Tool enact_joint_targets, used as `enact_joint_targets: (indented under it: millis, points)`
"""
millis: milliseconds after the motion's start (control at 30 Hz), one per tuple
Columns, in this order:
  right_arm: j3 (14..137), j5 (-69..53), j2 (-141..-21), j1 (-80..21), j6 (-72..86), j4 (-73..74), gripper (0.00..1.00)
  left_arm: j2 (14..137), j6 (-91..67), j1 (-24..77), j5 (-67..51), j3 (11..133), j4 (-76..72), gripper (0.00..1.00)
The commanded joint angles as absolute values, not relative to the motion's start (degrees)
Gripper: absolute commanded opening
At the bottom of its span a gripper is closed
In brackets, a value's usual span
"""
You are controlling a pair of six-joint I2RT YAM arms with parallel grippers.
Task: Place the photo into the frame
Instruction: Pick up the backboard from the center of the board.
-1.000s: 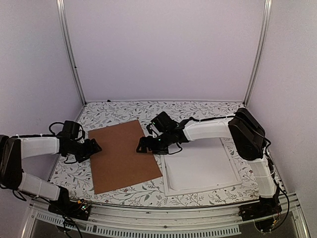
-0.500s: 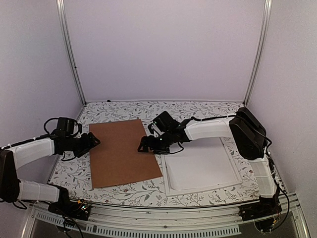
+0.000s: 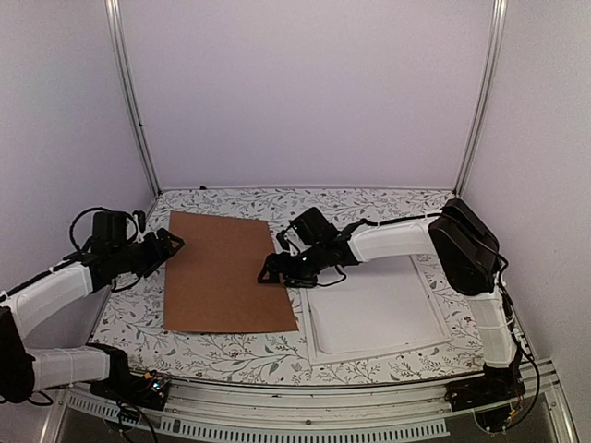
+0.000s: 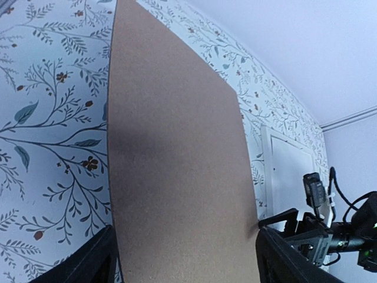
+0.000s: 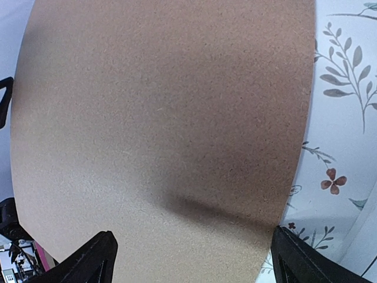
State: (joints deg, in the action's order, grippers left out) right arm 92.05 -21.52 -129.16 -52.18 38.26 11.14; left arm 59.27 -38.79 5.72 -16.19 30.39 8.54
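Note:
The brown backing board [image 3: 222, 272] is tilted over the table's left half, its left side raised. My left gripper [image 3: 171, 245] is open at the board's far left corner, and the board [image 4: 177, 147] fills the gap between its spread fingers. My right gripper [image 3: 270, 274] is open at the board's right edge, and the board [image 5: 165, 106] spans the space between its fingers too. The white frame [image 3: 374, 309] lies flat at the right, just beside the board, and shows in the left wrist view [image 4: 288, 171]. The photo is not in view.
The table is covered with a floral-patterned cloth [image 3: 369, 208]. Metal posts [image 3: 129, 101] stand at the back corners against plain walls. The right arm reaches across the frame's far left corner.
The board's left end has been lifted, so it now tilts up from the table. My left gripper moved up with that corner. The right gripper barely moved.

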Motion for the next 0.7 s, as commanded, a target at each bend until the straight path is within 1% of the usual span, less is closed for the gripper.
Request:
enact_joint_targets:
  millis: [0, 300, 667]
  points:
    - [88.60, -33.36, -130.36, -55.02, 39.22, 6.86, 0.94, 57.42, -41.50, 7.55, -29.44, 31.60, 5.10, 0.83]
    - [86.05, -39.04, -130.49, -55.63, 41.33, 0.61, 0.94, 55.22, -43.95, 7.49, -33.28, 31.67, 1.74, 0.84]
    - [83.41, -42.51, -130.76, -55.70, 42.76, -6.06, 0.93, 55.28, -44.59, 8.69, -35.77, 32.38, 1.18, 0.84]
